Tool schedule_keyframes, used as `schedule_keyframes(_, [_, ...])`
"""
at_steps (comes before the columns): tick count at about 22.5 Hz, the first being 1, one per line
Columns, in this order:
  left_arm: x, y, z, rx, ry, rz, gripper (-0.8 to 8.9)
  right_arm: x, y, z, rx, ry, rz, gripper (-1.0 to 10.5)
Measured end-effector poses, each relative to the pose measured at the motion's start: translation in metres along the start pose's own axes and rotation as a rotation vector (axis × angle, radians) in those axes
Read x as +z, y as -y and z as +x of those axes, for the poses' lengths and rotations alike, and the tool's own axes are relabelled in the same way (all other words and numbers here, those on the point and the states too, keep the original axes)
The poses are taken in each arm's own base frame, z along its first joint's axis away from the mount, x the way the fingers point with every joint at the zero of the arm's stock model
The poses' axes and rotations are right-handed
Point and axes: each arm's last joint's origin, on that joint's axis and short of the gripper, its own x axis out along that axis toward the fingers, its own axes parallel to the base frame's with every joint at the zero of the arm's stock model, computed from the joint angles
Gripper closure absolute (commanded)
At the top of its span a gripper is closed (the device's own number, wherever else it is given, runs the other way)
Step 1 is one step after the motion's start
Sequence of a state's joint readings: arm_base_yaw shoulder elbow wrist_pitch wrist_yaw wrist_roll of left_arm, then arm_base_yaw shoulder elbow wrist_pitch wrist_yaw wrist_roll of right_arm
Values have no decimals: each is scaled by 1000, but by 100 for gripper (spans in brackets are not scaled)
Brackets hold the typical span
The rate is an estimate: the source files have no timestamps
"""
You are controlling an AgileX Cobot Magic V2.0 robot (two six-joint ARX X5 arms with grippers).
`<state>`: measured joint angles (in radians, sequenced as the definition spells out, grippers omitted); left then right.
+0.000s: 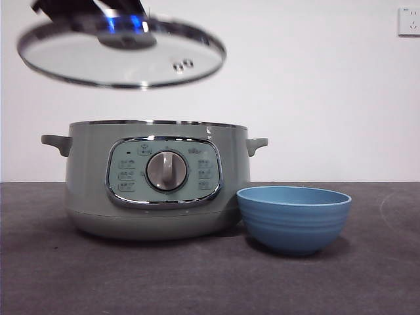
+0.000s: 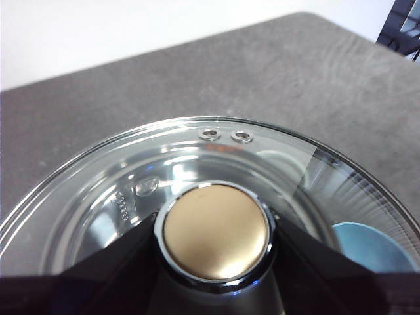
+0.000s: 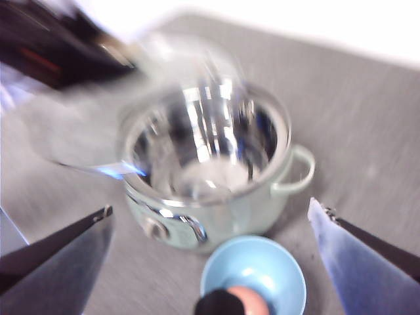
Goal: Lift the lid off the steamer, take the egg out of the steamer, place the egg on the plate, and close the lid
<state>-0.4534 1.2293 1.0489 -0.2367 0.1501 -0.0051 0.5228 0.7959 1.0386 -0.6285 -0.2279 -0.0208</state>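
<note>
With the egg [image 3: 244,298] seemingly in the small blue bowl [image 1: 294,218], our left gripper [image 2: 216,239], clamped on the glass lid's [image 1: 121,58] knob at upper left, must lower it onto the sage-green steamer [image 1: 157,180]; the right gripper [image 3: 210,230] gapes wide, empty.

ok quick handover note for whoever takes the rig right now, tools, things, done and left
Left tool: shut on the lid by its knob, held in the air above the steamer, off toward one side.
Right tool: open, above the plate.
Egg: already in the plate, which stands beside the open steamer.
Done: lid lifted, egg moved to the plate.
Left: set the lid back on the steamer.
</note>
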Motion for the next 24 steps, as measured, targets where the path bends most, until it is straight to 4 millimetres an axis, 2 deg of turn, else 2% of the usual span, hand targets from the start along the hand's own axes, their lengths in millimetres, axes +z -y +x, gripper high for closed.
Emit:
schedule_keyframes(3, [-6,-4,25,-1,-11,4,822,-3,-8,-35,0,87,13,442])
schedule_keyframes(6, [-10,-6,42,-1,-10,4,822,-8,-13,-54,1,118,25,442])
schedule_keyframes(13, [-18,-7,62,2,-28,5,822,-14,-13,-56,1,71,47,443])
schedule_keyframes(24, [-26,-3,75,-4,-64,18,822,-16,-13,-56,1,56,53,443])
